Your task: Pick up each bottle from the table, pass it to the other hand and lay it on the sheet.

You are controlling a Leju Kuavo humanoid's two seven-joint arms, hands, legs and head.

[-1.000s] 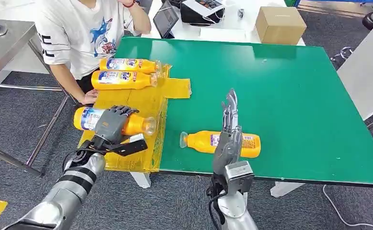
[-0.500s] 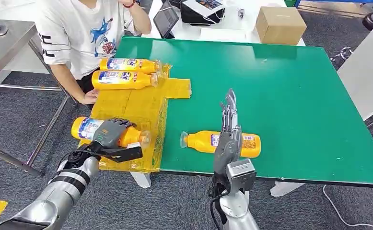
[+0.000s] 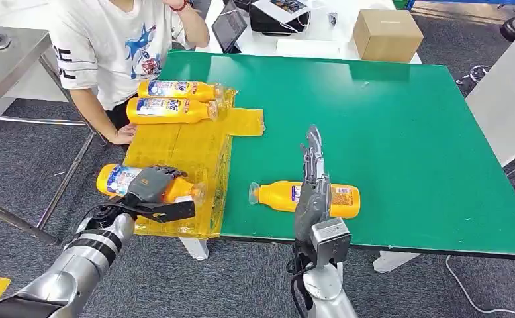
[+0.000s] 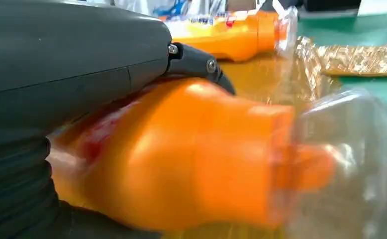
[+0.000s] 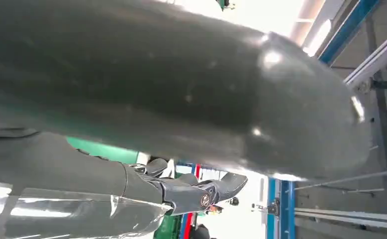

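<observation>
My left hand [image 3: 154,186] is letting go of an orange bottle [image 3: 119,180] lying across the near left part of the yellow sheet [image 3: 195,146]; up close the bottle [image 4: 191,154] sits under my dark fingers [image 4: 196,62]. Two more orange bottles [image 3: 175,89] [image 3: 169,110] lie side by side at the sheet's far end. A fourth orange bottle [image 3: 344,201] lies on the green table [image 3: 387,126], cap pointing left. My right hand [image 3: 313,182] stands over its middle, empty, fingers straight and pointing away.
A person in a white shirt [image 3: 109,40] sits at the table's far left, one hand [image 3: 124,134] resting by the sheet's edge. A cardboard box [image 3: 387,33] and a tablet [image 3: 228,26] stand beyond the table's far side. A grey metal table [image 3: 3,59] is on the left.
My left hand has lowered the bottle onto the sheet's near end. My right hand has barely moved.
</observation>
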